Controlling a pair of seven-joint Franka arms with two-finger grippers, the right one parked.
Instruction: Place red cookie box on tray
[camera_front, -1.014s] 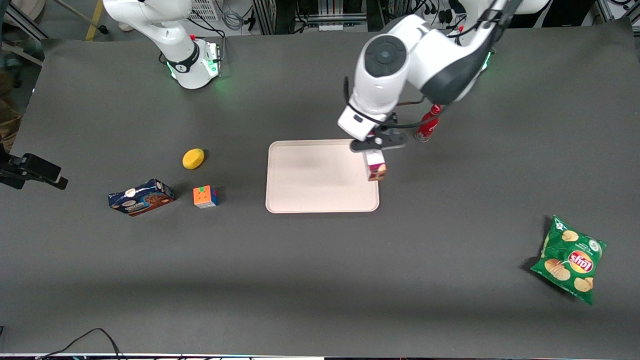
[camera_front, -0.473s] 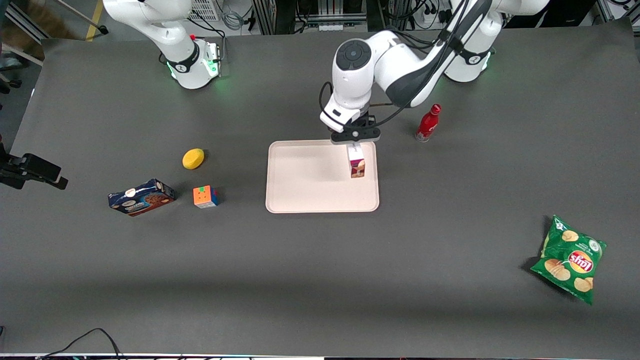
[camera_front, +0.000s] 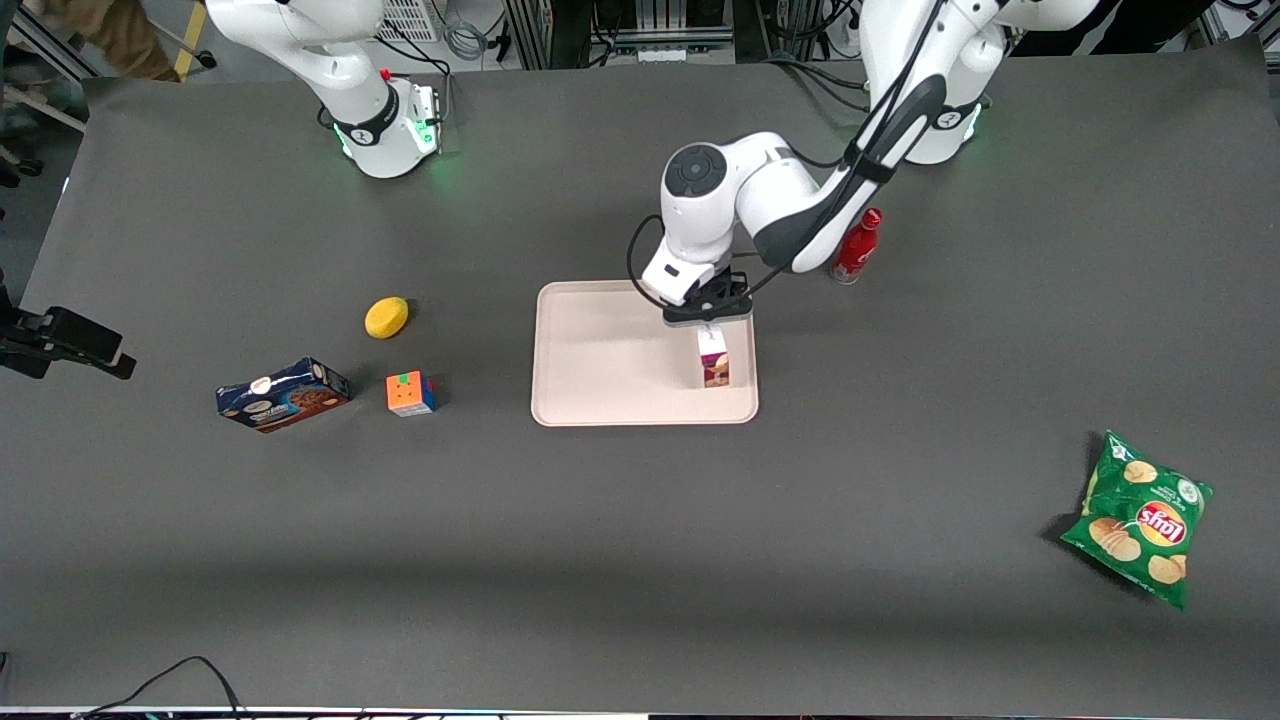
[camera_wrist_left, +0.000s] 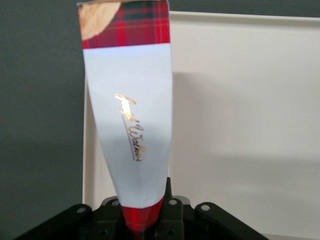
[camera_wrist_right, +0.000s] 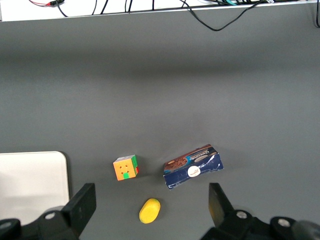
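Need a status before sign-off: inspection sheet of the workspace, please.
Surface: dark grey table, no spills seen.
Job's things: red cookie box stands on end over the tray, near its working-arm edge; contact with the tray cannot be told.
Clutter: blue cookie box, puzzle cube, yellow lemon-like item, red bottle, green chip bag, all off the tray.
Hand: left hand above the tray, shut on the box's top end.
Cables: black cable at the table's near edge.
Surroundings: racks and wiring above the table.
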